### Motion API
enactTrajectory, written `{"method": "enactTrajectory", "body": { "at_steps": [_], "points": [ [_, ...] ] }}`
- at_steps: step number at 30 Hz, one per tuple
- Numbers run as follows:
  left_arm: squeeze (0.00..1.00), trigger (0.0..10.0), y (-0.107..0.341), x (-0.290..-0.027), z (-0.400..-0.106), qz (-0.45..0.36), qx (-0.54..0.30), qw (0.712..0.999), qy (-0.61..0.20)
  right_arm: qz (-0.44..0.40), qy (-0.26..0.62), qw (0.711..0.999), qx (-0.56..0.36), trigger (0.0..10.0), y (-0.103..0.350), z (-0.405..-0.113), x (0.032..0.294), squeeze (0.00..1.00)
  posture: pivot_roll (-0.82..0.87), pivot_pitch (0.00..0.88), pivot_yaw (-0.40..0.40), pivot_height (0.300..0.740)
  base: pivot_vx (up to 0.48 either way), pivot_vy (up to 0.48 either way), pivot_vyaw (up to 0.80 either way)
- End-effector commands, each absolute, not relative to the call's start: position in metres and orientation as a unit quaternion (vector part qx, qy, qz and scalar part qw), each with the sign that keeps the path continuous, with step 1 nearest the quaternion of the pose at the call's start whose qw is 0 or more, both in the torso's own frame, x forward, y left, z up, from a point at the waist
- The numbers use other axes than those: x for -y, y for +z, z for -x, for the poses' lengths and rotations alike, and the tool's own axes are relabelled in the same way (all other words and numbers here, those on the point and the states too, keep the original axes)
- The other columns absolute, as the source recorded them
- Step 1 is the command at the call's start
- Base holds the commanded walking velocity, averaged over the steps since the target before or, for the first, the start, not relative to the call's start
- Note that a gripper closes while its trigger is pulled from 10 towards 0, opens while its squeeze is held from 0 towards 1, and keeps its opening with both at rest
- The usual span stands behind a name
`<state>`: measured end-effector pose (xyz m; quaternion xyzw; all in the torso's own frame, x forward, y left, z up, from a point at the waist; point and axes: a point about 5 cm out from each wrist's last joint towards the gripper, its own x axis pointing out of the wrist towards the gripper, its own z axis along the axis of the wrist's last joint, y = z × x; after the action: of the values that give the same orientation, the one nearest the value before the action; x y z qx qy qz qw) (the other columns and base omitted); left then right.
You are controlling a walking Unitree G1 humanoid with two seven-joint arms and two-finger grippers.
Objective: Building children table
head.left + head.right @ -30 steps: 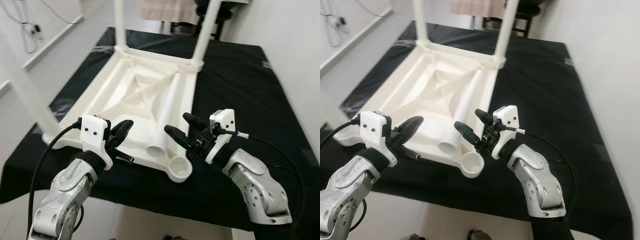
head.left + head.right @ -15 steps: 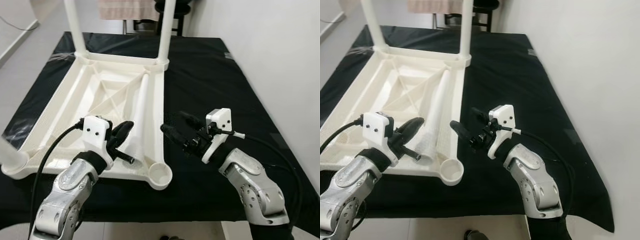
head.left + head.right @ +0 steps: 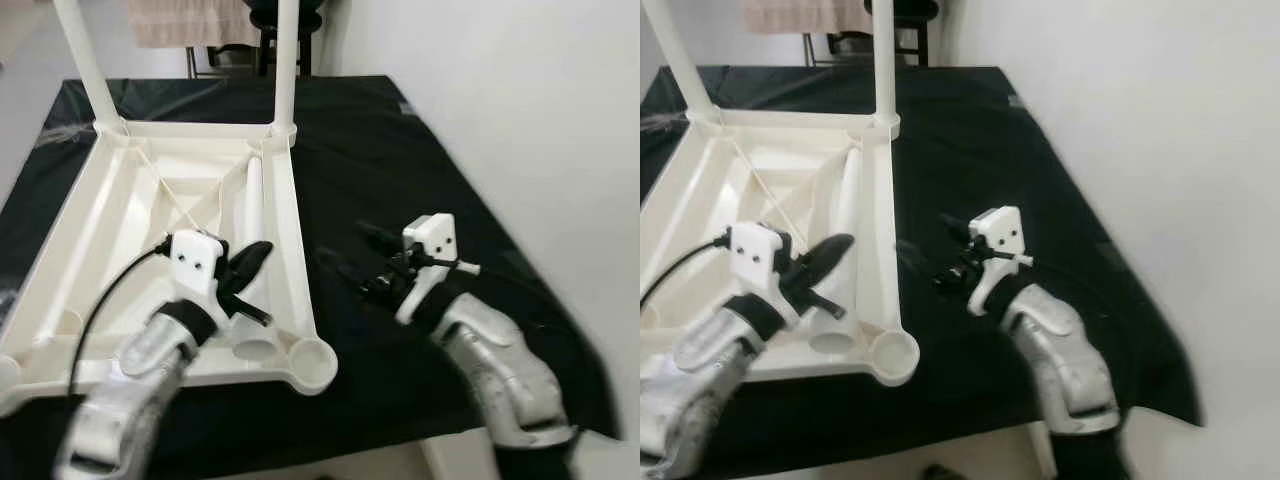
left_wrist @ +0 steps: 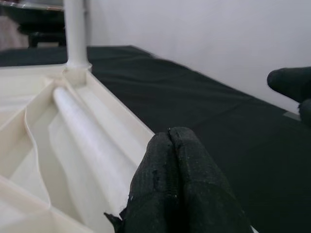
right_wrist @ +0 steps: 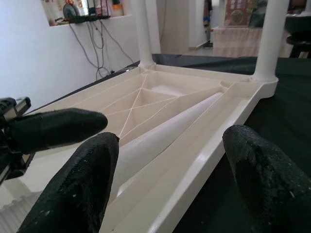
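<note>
Plain white-walled room in a home, black-draped bench [image 3: 420,150] along the wall, dark stool [image 3: 285,18] behind, cables [image 5: 99,36] trailing down the far wall, cluttered shelf [image 5: 80,14]

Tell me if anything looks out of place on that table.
One thing: a loose leg lies flat inside the upturned tabletop, along its right rail, while the near right corner socket stands empty. Two far legs already stand upright in their sockets. Nothing looks spilled or broken.
</note>
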<state>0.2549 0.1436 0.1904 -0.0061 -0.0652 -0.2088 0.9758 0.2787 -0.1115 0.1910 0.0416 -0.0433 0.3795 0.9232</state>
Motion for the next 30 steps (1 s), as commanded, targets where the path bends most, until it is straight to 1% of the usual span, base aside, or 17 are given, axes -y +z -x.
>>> {"method": "enactTrajectory", "body": {
  "at_steps": [1, 5, 8, 10, 14, 16, 19, 23, 27, 30],
  "points": [
    [0.0, 10.0, 0.188, -0.14, -0.254, 0.007, 0.061, 0.974, -0.219, -0.035, 0.365, 0.929, 0.043, 10.0, 0.19, -0.28, 0.118, 0.0, 0.0, 0.103, -0.065, 0.74, 0.0, 0.0, -0.8],
    [0.0, 10.0, 0.188, -0.14, -0.254, 0.005, 0.061, 0.974, -0.219, -0.032, 0.362, 0.93, 0.048, 10.0, 0.191, -0.282, 0.12, 0.0, 0.0, 0.103, -0.065, 0.74, 0.0, 0.0, -0.8],
    [0.0, 10.0, 0.188, -0.14, -0.254, 0.004, 0.061, 0.974, -0.22, -0.027, 0.365, 0.929, 0.051, 10.0, 0.192, -0.282, 0.121, 0.0, 0.0, 0.103, -0.068, 0.74, 0.0, 0.0, 0.0],
    [0.0, 10.0, 0.189, -0.138, -0.252, -0.011, 0.062, 0.973, -0.222, 0.003, 0.392, 0.918, 0.059, 10.0, 0.197, -0.28, 0.131, 0.0, 0.0, 0.102, -0.065, 0.74, 0.0, 0.0, 0.0],
    [0.0, 10.0, 0.189, -0.137, -0.251, -0.021, 0.063, 0.973, -0.223, 0.024, 0.41, 0.91, 0.058, 10.0, 0.199, -0.278, 0.139, 0.0, 0.0, 0.102, -0.066, 0.74, 0.0, 0.0, 0.0],
    [0.0, 10.0, 0.189, -0.136, -0.247, -0.042, 0.058, 0.973, -0.221, 0.054, 0.425, 0.902, 0.049, 10.0, 0.199, -0.277, 0.146, 0.0, 0.0, 0.103, -0.069, 0.74, 0.0, 0.0, 0.0],
    [0.0, 10.0, 0.188, -0.137, -0.245, -0.047, 0.055, 0.974, -0.216, 0.063, 0.427, 0.901, 0.046, 10.0, 0.198, -0.277, 0.149, 0.0, 0.0, 0.104, -0.07, 0.74, 0.0, 0.0, 0.0],
    [0.0, 10.0, 0.186, -0.143, -0.24, -0.065, 0.043, 0.981, -0.18, 0.076, 0.423, 0.902, 0.041, 10.0, 0.195, -0.279, 0.151, 0.0, 0.01, 0.104, -0.071, 0.74, 0.0, 0.415, 0.0],
    [0.0, 10.0, 0.185, -0.144, -0.238, -0.069, 0.041, 0.981, -0.176, 0.076, 0.422, 0.902, 0.042, 10.0, 0.193, -0.28, 0.149, 0.0, 0.01, 0.102, -0.069, 0.74, 0.0, 0.463, 0.0],
    [0.0, 10.0, 0.184, -0.143, -0.237, -0.072, 0.04, 0.981, -0.175, 0.075, 0.419, 0.904, 0.044, 10.0, 0.193, -0.28, 0.148, 0.0, 0.01, 0.099, -0.065, 0.74, 0.0, 0.101, 0.0]
  ]
}}
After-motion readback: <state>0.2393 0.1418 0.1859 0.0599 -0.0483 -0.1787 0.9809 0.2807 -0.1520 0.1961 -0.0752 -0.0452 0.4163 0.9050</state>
